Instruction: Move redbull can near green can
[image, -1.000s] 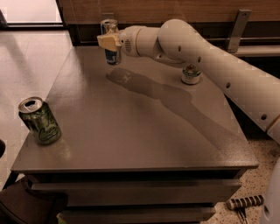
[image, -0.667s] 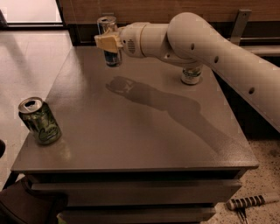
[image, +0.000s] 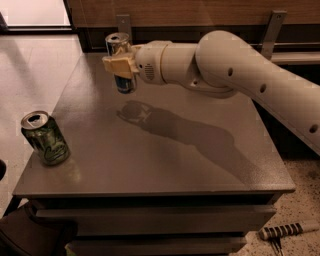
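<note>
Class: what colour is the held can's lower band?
Blue, camera view; gripper holds the redbull can above the table, far left.

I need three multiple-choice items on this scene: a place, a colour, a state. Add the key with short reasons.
1. Where is the wide dark green shiny can? A) near left corner of the grey table B) far right corner C) on the floor
2. The lower band of the slim silver can is: A) red B) blue C) yellow
3. The slim can is: A) lying down B) standing free C) held in the gripper
Key: 1A, it stands at that corner. 2B, blue shows below the gripper. 3C, the gripper is shut on it, above its shadow.
</note>
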